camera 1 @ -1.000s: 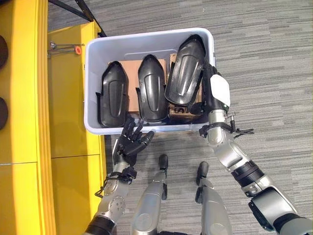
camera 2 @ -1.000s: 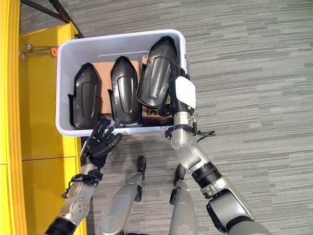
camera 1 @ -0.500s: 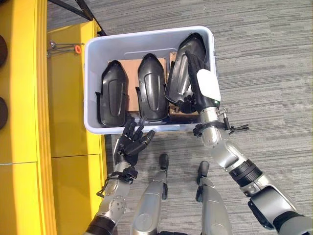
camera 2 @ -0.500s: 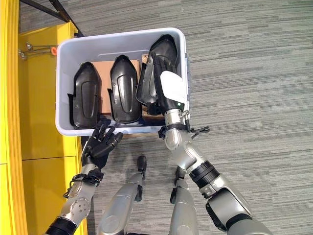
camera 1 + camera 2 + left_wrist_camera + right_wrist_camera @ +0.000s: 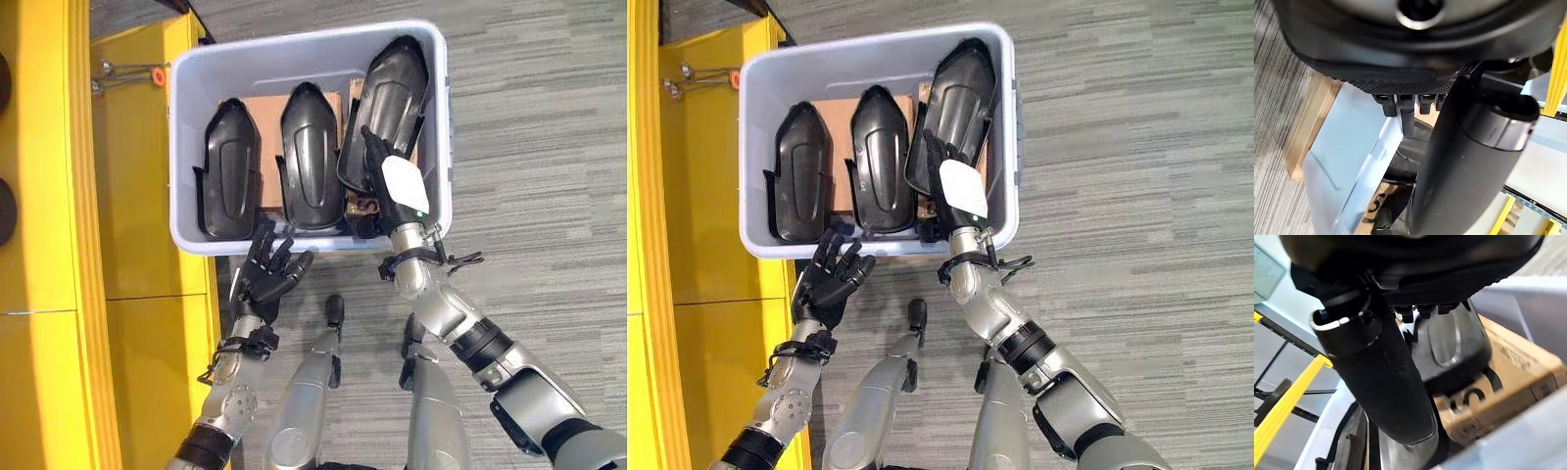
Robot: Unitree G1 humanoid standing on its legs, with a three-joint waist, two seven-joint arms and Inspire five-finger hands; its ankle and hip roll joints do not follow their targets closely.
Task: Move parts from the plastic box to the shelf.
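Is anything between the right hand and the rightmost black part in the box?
Nothing visible. The right hand is already inside the box, lying on the near end of the rightmost part, which leans on a cardboard carton. The left hand sits open outside the near wall.

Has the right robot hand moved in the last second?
Yes. The right robot hand was at the plastic box's right wall; it has moved inward and now lies over the rightmost black part inside.
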